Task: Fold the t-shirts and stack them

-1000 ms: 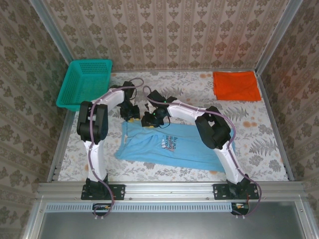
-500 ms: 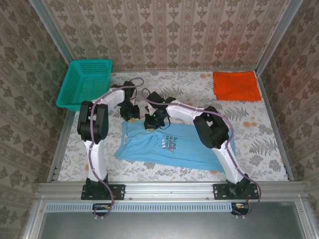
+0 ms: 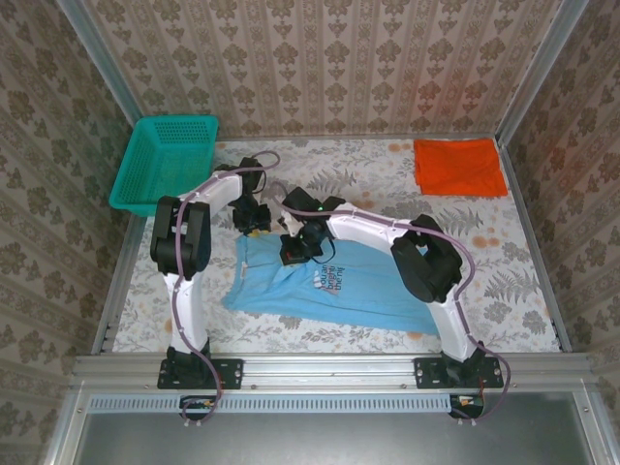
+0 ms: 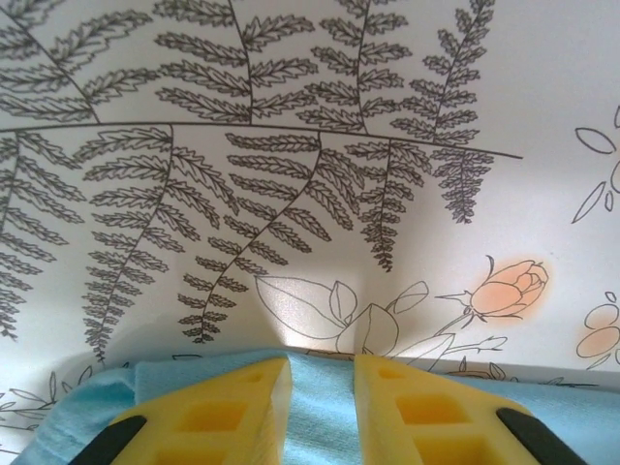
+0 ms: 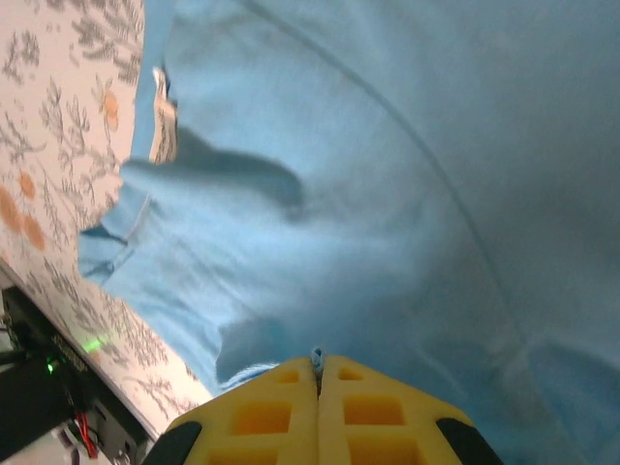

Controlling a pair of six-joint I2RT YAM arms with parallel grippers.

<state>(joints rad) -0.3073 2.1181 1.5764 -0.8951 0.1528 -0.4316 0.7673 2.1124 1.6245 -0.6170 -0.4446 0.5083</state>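
The light blue t-shirt (image 3: pixel 368 291) lies spread on the fern-print table, its chest print facing up. The orange-red t-shirt (image 3: pixel 460 167) sits folded at the far right corner. My left gripper (image 3: pixel 254 223) rests at the blue shirt's far left edge. In the left wrist view its yellow fingers (image 4: pixel 223 412) stand a little apart, with a strip of blue cloth (image 4: pixel 320 417) lying in the gap. My right gripper (image 3: pixel 294 254) is over the shirt's upper edge near the collar. It is shut (image 5: pixel 317 363), pinching a fold of the blue shirt (image 5: pixel 387 145), which hangs lifted below it.
A teal mesh basket (image 3: pixel 165 160) stands at the far left corner, just behind the left arm. Patterned walls close in the back and both sides. A metal rail (image 3: pixel 329 368) runs along the near edge by the arm bases.
The right gripper closed on the blue shirt's upper edge and drew it toward me, over the shirt. The left gripper stayed in place.
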